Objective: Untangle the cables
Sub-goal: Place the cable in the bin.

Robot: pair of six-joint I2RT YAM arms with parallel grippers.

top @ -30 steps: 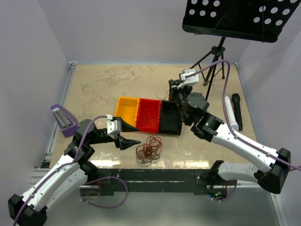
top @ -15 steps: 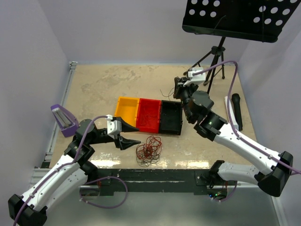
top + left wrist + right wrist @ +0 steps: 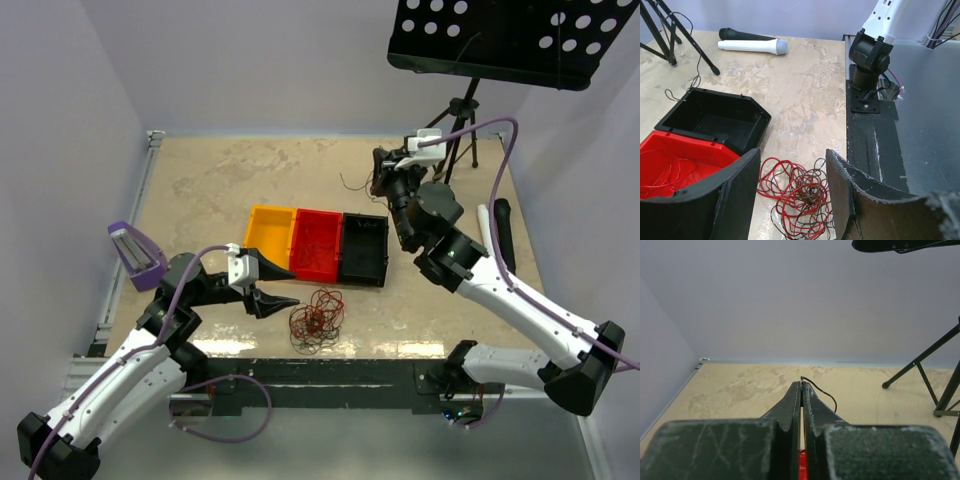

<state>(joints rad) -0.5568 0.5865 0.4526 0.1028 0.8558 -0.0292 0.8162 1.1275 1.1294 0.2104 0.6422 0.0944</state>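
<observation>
Right wrist: right end effector (image 3: 802, 385) clamps a thin dark wire strand (image 3: 823, 389); left end effector (image 3: 792, 156) stands apart near red-and-dark wire snarl (image 3: 797, 195).

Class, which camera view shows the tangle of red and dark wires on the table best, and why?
The left wrist view: the tangle sits close in the foreground, with single red and dark strands distinguishable. The top external view shows it whole but small. The right wrist view misses it.
</observation>
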